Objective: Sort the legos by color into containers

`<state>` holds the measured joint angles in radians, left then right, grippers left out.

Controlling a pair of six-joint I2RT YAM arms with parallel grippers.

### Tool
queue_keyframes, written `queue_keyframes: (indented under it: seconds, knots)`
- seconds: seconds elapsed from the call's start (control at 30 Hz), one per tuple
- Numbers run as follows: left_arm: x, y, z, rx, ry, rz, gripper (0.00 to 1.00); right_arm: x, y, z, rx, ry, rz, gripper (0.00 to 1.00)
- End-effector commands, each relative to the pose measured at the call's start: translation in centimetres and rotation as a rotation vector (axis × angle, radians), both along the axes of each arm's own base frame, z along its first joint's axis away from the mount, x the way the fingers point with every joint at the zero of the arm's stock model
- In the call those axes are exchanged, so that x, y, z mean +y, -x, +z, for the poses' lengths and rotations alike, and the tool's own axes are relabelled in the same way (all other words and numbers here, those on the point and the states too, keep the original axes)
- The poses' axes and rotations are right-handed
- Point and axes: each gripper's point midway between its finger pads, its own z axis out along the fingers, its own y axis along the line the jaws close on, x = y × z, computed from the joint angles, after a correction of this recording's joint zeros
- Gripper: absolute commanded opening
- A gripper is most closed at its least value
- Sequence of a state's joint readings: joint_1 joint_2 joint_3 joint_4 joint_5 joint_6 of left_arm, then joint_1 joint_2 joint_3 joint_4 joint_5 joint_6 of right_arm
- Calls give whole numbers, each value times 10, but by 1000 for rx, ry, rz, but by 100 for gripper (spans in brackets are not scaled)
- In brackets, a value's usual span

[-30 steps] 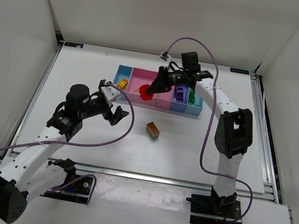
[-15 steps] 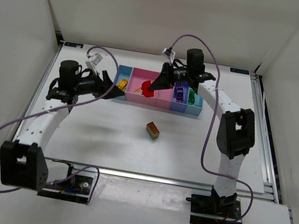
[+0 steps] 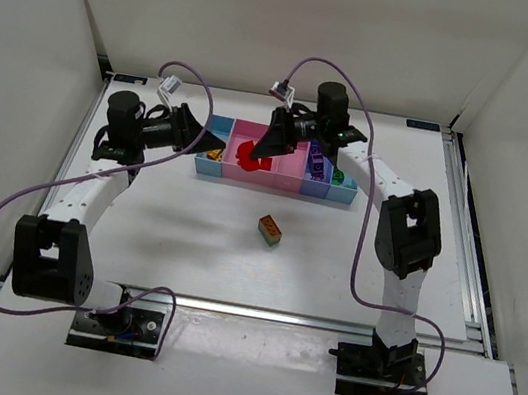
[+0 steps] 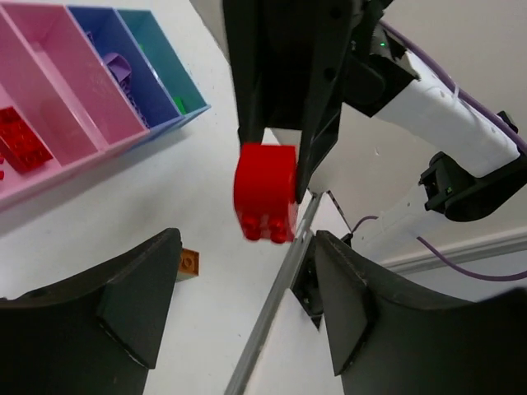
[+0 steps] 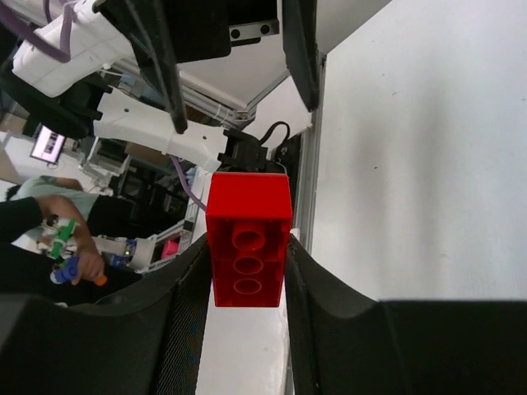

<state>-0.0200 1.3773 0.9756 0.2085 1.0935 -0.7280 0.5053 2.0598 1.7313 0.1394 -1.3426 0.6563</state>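
**Red brick held over the pink bins**

My right hand point(image 3: 259, 154) is clamped on a red lego point(image 5: 249, 247) and holds it in the air above the pink part of the containers point(image 3: 340, 196). They stand in a row toward the far edge of the worktop point(image 3: 187, 235). My left hand point(image 4: 243, 321) hangs by the row's left end, fingers spread with nothing between them. Another red brick point(image 4: 20, 140) lies in a pink bin, and purple pieces point(image 4: 115, 67) lie in the dark blue one. An orange-topped chunk point(image 3: 270, 229) lies loose near the worktop's middle.

Five joined bins point(image 3: 286, 184) are sitting in one row, two arms point(image 3: 92, 197) are hovering, one red brick point(image 5: 248, 239) is hanging, one multicoloured chunk point(image 3: 270, 229) is lying nearer.
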Motion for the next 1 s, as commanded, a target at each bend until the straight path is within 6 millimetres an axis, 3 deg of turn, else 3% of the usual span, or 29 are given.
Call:
queue_keyframes:
  seconds: [0.0,0.13,0.37,0.97]
  knots:
    - [-6,4,35,-185,-5,-30,75,9,2,14,-13,-25,33,14]
    - [-17,10,34,-235,-23,-54,73,14,0,14,14,-22,31,14]
    - [-19,11,21,-207,-26,-64,77,14,2,20,6,-30,34,14]
    - [-38,18,13,-177,-11,-166,74,18,6,34,-48,-60,48,14]
